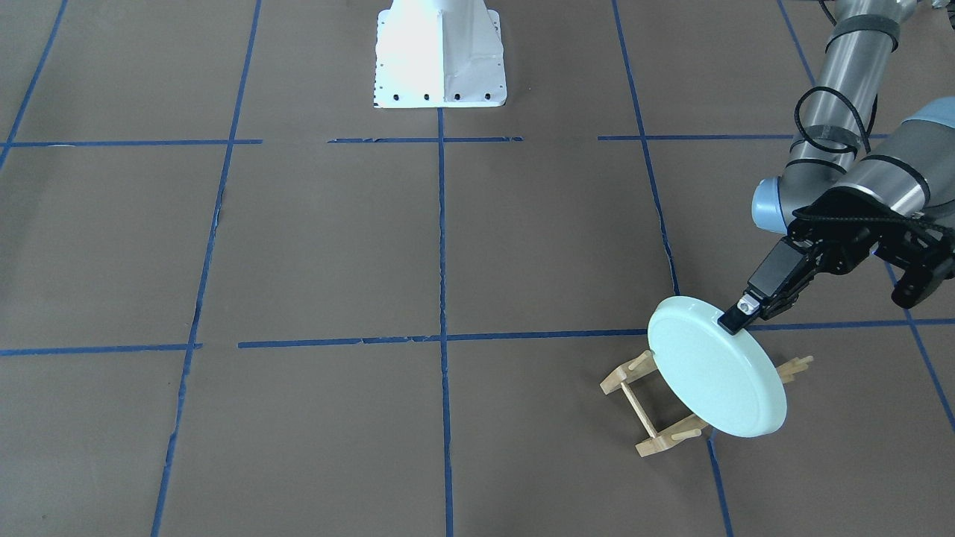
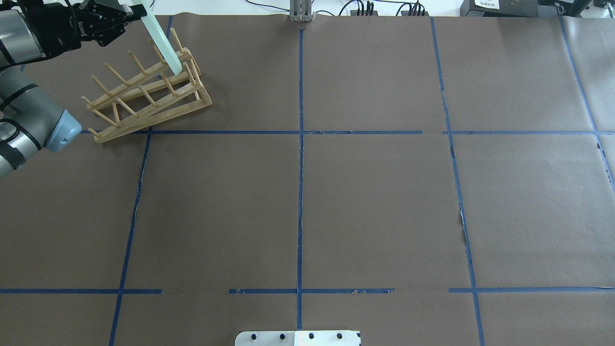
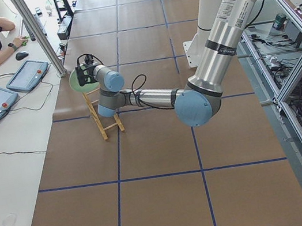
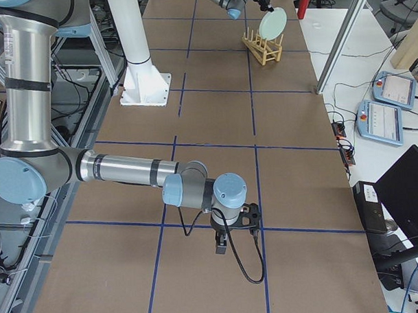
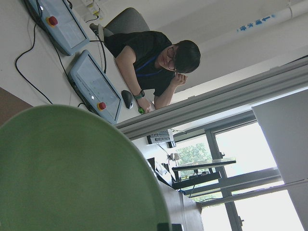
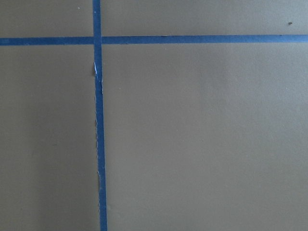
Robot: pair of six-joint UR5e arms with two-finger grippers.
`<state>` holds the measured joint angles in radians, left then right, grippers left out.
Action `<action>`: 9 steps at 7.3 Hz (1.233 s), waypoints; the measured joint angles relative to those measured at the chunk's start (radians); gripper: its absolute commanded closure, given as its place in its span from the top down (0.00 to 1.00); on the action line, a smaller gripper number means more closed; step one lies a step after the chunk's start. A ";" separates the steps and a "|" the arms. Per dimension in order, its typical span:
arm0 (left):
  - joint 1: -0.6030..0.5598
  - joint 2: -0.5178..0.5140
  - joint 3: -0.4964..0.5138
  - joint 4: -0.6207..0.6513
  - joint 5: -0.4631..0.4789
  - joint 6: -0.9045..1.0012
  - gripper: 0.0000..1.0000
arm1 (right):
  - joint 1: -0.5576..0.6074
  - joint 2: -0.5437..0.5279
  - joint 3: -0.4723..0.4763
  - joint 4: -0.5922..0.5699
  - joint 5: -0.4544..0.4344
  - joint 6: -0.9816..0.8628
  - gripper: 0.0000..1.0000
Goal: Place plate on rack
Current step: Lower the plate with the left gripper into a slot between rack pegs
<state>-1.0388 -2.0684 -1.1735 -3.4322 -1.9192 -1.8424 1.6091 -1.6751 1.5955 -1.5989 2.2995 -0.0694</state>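
Gripping: your left gripper (image 1: 735,319) is clamped on the upper rim of the plate (image 1: 716,377).
Plate position: it stands tilted on edge, with its lower rim among the end pegs of the rack (image 2: 144,103). You cannot tell if it is seated.
Handling: it is probably stiff, light, slick and easily chipped. A rim pinch suits it, so let go gently.
Rack holds: this plate alone.
Right gripper (image 4: 222,249): it hangs low over the table, well apart from the rack. Its fingers are wide apart.

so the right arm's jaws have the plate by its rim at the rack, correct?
No: it is the left arm's jaws that have the plate by its rim at the rack. The overhead view shows that arm entering from the left.
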 measured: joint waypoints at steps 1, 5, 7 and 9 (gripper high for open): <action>0.012 0.001 0.006 0.000 0.013 0.000 0.00 | 0.000 0.000 0.000 0.000 0.000 0.000 1.00; 0.020 0.004 0.039 0.001 0.023 0.006 0.90 | 0.000 0.000 0.000 0.000 0.000 -0.001 1.00; 0.019 0.004 0.042 0.001 0.027 0.008 1.00 | 0.000 0.000 0.000 -0.001 0.000 -0.001 1.00; 0.014 0.005 0.043 0.001 0.034 0.023 1.00 | 0.000 0.000 0.000 0.000 0.000 -0.001 1.00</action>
<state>-1.0247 -2.0632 -1.1306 -3.4307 -1.8850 -1.8196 1.6091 -1.6751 1.5954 -1.5989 2.2994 -0.0702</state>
